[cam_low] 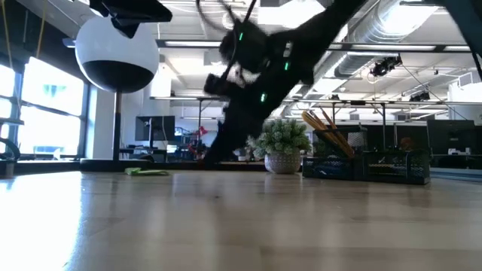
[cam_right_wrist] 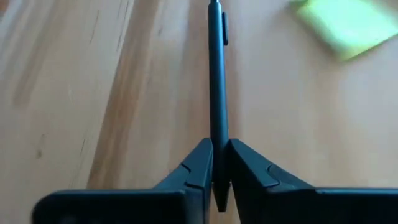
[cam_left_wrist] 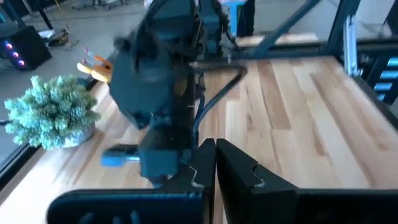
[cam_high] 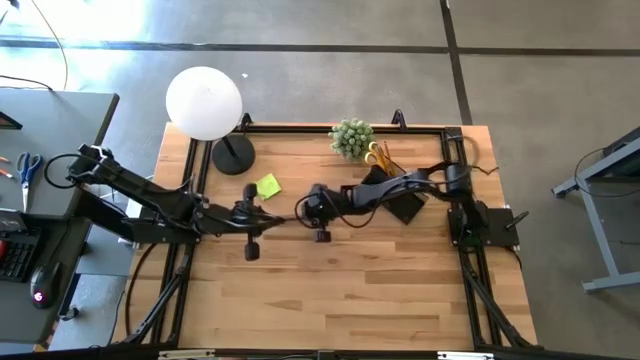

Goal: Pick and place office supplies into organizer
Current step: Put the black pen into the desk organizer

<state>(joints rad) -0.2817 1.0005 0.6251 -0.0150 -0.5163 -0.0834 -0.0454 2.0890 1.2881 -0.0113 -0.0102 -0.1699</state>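
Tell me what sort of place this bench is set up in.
Probably an open-plan robotics lab or workshop. Exposed ducts and strip lights run along the ceiling, the floor is bare concrete, and a side desk holds a keyboard and mouse next to the wooden table.

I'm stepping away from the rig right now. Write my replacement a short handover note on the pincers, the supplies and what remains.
Right pincer: shut on the slim dark pen, mid-table, beside the lime-green sticky-note pad.
Left pincer: shut, empty, waiting mid-table facing the right arm.
Small black desk organizer: at the back right, by the small green potted plant; yellow-handled scissors and orange pencils stand in it.
Left: carry the pen to the organizer, then the pad.
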